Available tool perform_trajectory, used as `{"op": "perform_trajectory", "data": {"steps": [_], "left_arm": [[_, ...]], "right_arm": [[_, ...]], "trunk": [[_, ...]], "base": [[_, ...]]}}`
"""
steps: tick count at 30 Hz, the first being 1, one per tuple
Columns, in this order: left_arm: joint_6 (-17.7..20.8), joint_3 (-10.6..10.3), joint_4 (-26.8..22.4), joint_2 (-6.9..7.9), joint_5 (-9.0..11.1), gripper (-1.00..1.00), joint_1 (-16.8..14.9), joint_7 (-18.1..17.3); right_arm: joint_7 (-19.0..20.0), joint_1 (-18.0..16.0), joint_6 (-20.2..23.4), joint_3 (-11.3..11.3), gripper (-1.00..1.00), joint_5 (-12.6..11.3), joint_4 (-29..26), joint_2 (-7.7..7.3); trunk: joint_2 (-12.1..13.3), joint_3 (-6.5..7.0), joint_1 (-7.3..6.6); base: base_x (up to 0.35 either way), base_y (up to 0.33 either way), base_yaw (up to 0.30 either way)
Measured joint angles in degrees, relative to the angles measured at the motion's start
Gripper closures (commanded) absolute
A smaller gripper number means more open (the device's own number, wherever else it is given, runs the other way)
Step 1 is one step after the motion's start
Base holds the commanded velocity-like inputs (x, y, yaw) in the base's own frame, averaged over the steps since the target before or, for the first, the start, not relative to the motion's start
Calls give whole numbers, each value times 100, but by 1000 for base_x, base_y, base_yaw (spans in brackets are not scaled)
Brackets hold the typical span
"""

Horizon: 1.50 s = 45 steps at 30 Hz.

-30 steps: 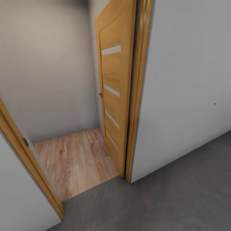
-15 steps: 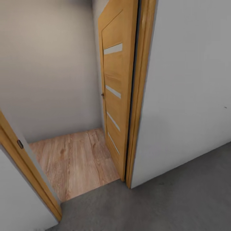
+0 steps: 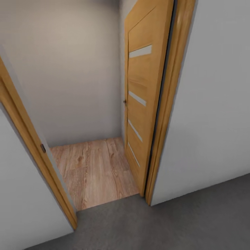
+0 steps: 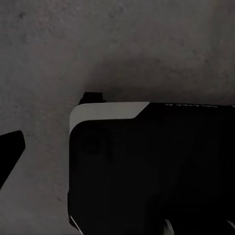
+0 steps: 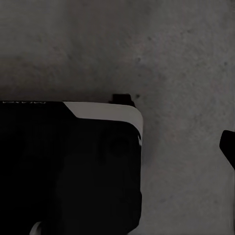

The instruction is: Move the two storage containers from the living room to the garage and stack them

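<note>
The storage containers are not in sight. Beyond the open wooden door [image 3: 140, 104], wood plank flooring [image 3: 93, 170] lies straight ahead of the concrete floor [image 3: 173, 225]. Whether either tool is wide or narrow, I cannot tell.

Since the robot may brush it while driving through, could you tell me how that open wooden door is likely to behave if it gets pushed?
The wooden door stands hinged in its frame, so a push would probably swing it rather than tip it. It looks like a rigid, full-height slab, likely heavy and stiff. Its narrow pale inset strips may be glass, so possibly fragile if struck.
</note>
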Motion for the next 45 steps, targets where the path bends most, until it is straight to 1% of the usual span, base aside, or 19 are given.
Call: {"op": "perform_trajectory", "data": {"steps": [8,12,31,37,45], "left_arm": [[-1,6,0,-5,0,-100,-2,0],[-5,5,-3,3,-2,-100,-2,-5],[-2,0,-8,6,0,-100,-2,-8],[-6,0,-9,-1,-7,-100,-1,-9],[-9,0,-10,-3,-2,-100,-1,-10]], "right_arm": [[0,-2,1,0,-100,0,0,-2],[0,1,4,2,-100,0,0,-8],[0,-2,1,1,-100,0,-2,-9],[0,-2,-2,7,-100,6,-1,-9],[-2,-3,-2,8,-100,8,0,-9]], "trunk": [[0,-24,0],[-1,-32,-2],[-1,-35,-3],[-1,-35,-3],[-1,-35,-2]], "base": [[1,0,246],[148,0,107],[324,0,14],[333,-51,198],[265,-167,256]]}}
